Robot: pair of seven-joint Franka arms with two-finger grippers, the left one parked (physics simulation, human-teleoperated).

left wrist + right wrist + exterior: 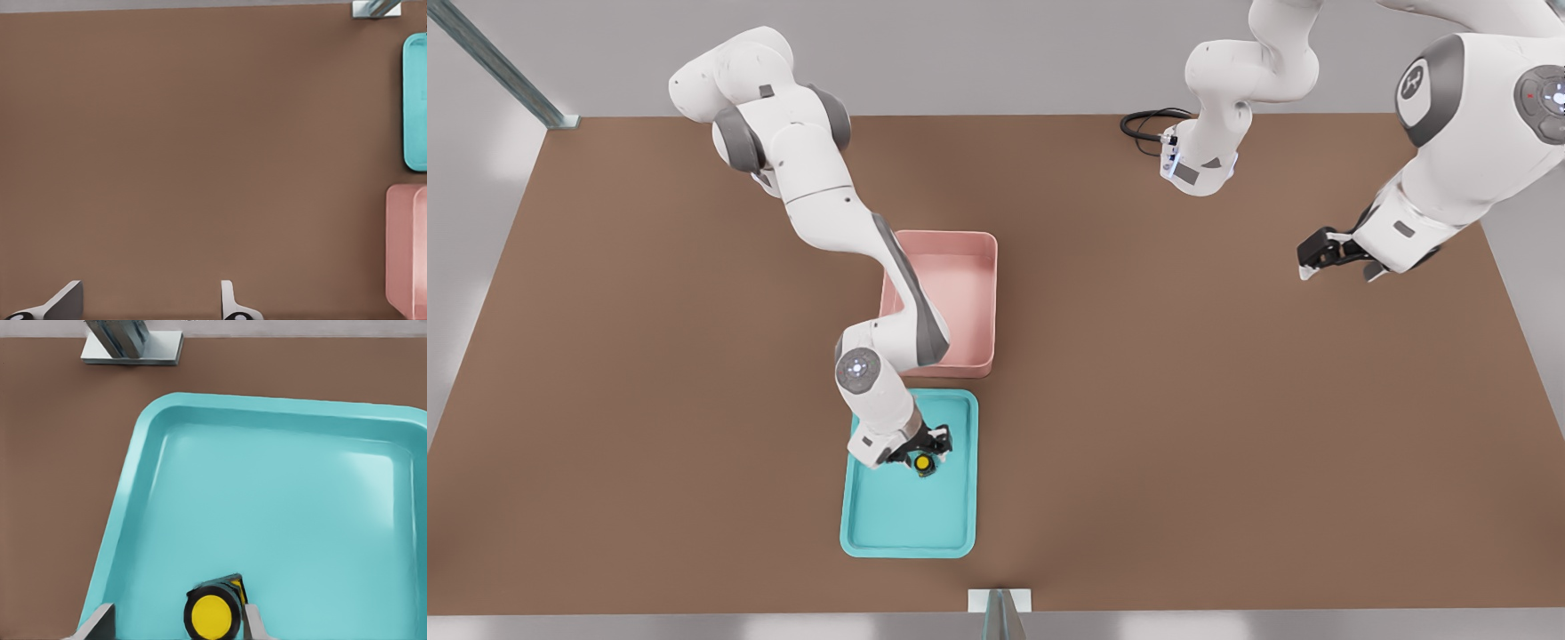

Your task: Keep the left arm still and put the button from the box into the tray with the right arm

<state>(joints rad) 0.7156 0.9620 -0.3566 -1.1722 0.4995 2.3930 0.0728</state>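
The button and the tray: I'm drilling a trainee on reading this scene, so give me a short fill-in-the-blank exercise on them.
1. The gripper hangs over the ____ tray.
2. The button has a round ____ cap.
3. The pink box sits ____ the tray on the brown table.

Missing words: turquoise; yellow; beside

The right arm's gripper hangs over the turquoise tray, with the yellow-capped button at its fingertips. The pink box sits just beyond the tray.
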